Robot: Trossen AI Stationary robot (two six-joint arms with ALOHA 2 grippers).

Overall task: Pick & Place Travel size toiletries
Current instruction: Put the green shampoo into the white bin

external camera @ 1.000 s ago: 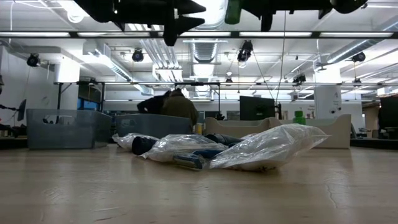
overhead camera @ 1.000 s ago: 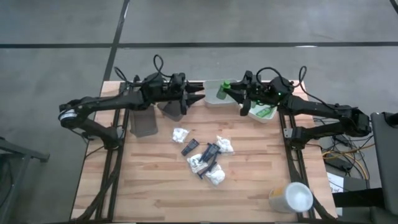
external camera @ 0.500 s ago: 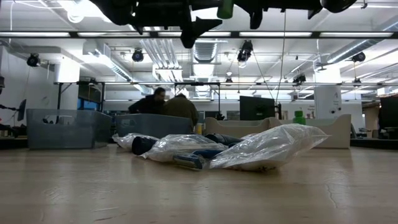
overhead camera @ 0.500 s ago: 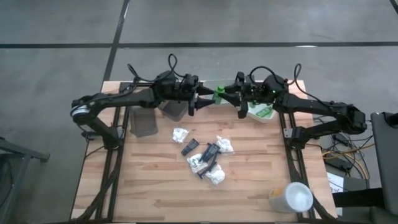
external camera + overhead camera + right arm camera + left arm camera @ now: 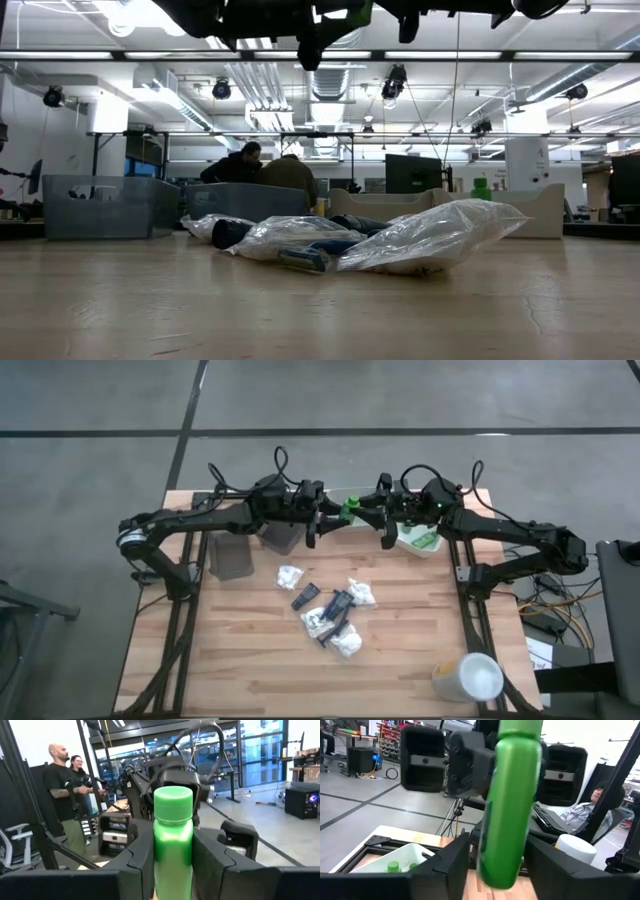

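Observation:
One small bright green bottle (image 5: pixel 349 510) is in the air over the table's far edge, between both arms. My right gripper (image 5: pixel 172 865) is shut on it. My left gripper (image 5: pixel 497 870) is open, one finger on each side of the bottle's base end (image 5: pixel 502 865). Several other toiletries, white crinkly packets and dark flat tubes, lie in a loose pile (image 5: pixel 330 615) on the middle of the table, also seen in the low view (image 5: pixel 350 240). More green bottles lie in a white tray (image 5: pixel 420 541) under the right arm. My right gripper pinches the green bottle's body (image 5: pixel 172 845) between its two fingers, below the cap (image 5: pixel 173 800). The bottle stands upright across the fingers, cap pointing up, lifted clear of the table. My left gripper's fingers (image 5: pixel 452 865) flank the bottle's end; I cannot tell whether they touch it.
Grey trays (image 5: pixel 232 558) sit under the left arm near the far left corner, a clear tray (image 5: pixel 345 524) at the far edge. A big white cup (image 5: pixel 468 678) lies near the right near corner. People stand in the room beyond the table.
My left gripper has moved toward the table's right and my right gripper, carrying the green bottle, toward the left, so the two meet over the far edge. The left fingers now stand on either side of the bottle's end.

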